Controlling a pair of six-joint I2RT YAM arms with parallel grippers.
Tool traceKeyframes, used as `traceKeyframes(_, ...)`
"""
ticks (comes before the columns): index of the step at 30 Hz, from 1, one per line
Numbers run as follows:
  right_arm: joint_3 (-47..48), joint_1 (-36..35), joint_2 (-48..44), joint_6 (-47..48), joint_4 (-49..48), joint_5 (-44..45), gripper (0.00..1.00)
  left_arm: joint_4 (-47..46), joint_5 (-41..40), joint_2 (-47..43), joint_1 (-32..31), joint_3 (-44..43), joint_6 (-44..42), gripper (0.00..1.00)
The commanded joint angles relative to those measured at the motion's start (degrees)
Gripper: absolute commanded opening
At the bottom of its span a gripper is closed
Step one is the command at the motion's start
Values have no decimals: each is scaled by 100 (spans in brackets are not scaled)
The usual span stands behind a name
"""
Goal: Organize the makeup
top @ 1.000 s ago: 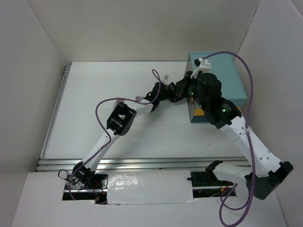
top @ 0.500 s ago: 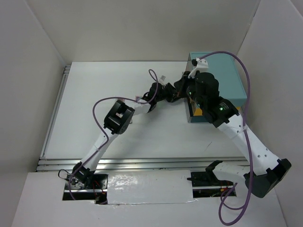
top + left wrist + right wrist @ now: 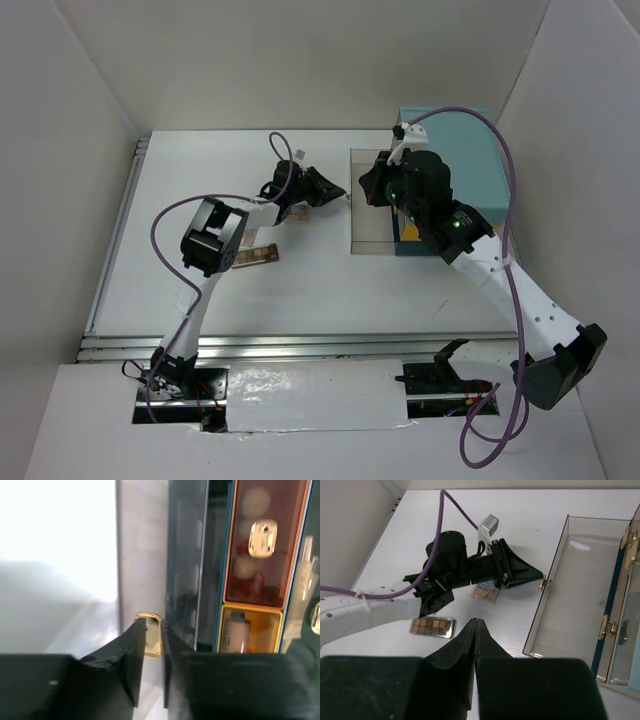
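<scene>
- left gripper (image 3: 153,626), a black 2-finger claw, narrowed to a slit and pinching a small gold metal handle (image 3: 151,647) on the front of a clear acrylic drawer (image 3: 570,590).
- clear acrylic drawer pulled out of the big teal case (image 3: 470,150).
- right gripper (image 3: 476,621) poised above the table, fingers pressed together, nothing between them.
- 3 flat makeup pieces out on the table, outside the case: a brown-shaded eyeshadow palette (image 3: 432,626) beside the left arm, a pinkish piece also by the left arm, and a multicoloured eyeshadow palette (image 3: 485,591) partly beneath the left gripper.
- inside the case, a small pale bottle (image 3: 235,630) lying in a yellow-walled compartment (image 3: 250,609).
</scene>
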State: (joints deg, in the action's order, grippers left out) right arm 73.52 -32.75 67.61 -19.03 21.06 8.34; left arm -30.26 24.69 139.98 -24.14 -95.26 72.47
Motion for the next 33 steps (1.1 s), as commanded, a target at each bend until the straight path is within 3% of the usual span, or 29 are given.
traceKeyframes(1, 251, -38, 94, 101, -129, -139, 14, 82, -473, -454, 190, 253, -426, 30)
traceKeyframes(2, 268, -47, 111, 101, -102, -166, 22, 82, -500, -524, 190, 323, -470, 39)
traceKeyframes(3, 303, -64, 155, 101, -102, -209, 30, 117, -517, -603, 190, 403, -557, 56)
traceKeyframes(4, 312, -56, 173, 110, -93, -236, 37, 160, -544, -778, 190, 438, -619, 63)
traceKeyframes(8, 374, -56, 270, 92, -102, -254, 48, 415, -588, -1306, 190, 579, -1014, 85)
traceKeyframes(12, 488, -56, 532, 83, -164, -341, 61, 1108, -990, -2130, 208, 570, -1541, 99)
traceKeyframes(15, 725, -143, 963, 101, -50, -421, 68, 2433, -1535, -2719, 234, 299, -2139, 99)
traceKeyframes(16, 778, -187, 1069, 110, -32, -395, 70, 2881, -2094, -2852, 252, 54, -2253, 99)
traceKeyframes(17, 891, -275, 1322, 118, 21, -342, 74, 3964, -2404, -2967, 322, -87, -2341, 99)
traceKeyframes(20, 1172, -512, 1901, 162, 178, -61, 99, 5544, -3662, -3458, 637, -484, -2010, 99)
traceKeyframes(22, 1357, -776, 2228, 197, 284, 149, 100, 6775, -4084, -3687, 875, -467, -1764, 99)
traceKeyframes(25, 1814, -1119, 2992, 372, 486, 256, 100, 7568, -4446, -4276, 1332, -73, -1657, 99)
traceKeyframes(28, 2367, -1382, 3792, 1495, 662, -707, 100, 8009, -5183, -5084, 1351, 383, -1254, 99)
traceKeyframes(29, 2395, -1426, 4142, 2325, 697, -1198, 100, 7957, -5254, -5573, 1351, 560, -1209, 99)
traceKeyframes(33, 2492, -1533, 4777, 3720, 707, -1528, 100, 7878, -5308, -6649, 1456, 1272, -1313, 99)
